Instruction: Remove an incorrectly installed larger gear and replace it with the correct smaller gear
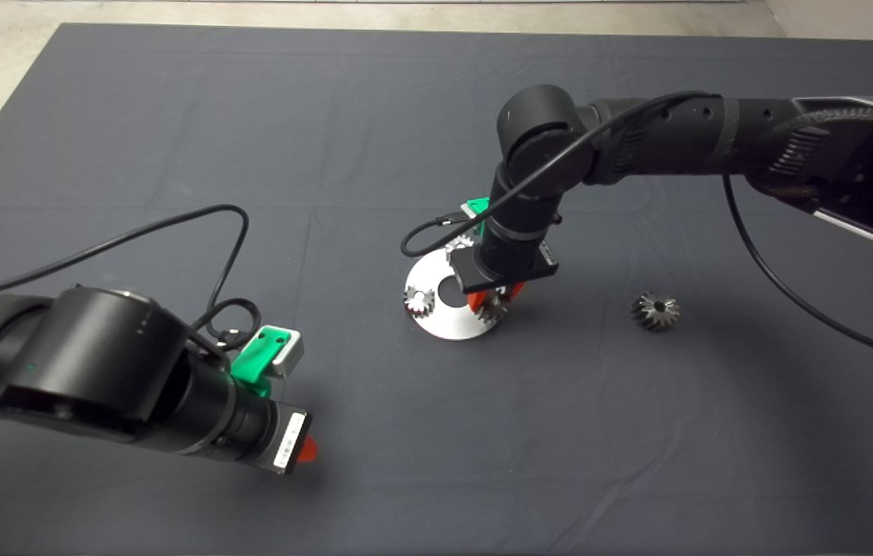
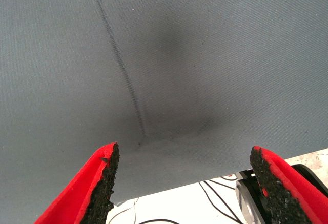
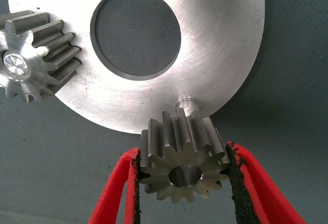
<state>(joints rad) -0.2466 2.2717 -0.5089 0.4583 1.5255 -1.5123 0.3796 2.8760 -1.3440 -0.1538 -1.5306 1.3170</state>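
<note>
The larger gear, grey and conical, lies alone on the mat to the right of the round steel disc. My right gripper is shut on the smaller gear and holds it at the disc's right rim, just beside a bare short peg and not on it. A matching small gear sits on the disc's left side. Another small gear peeks out at the disc's far side behind the arm. My left gripper is open and empty over bare mat at the lower left.
The disc has a large centre hole. The right arm's cable loops just above the disc's far left. The left wrist view shows a crease in the mat, the mat's edge and cables on the floor beyond.
</note>
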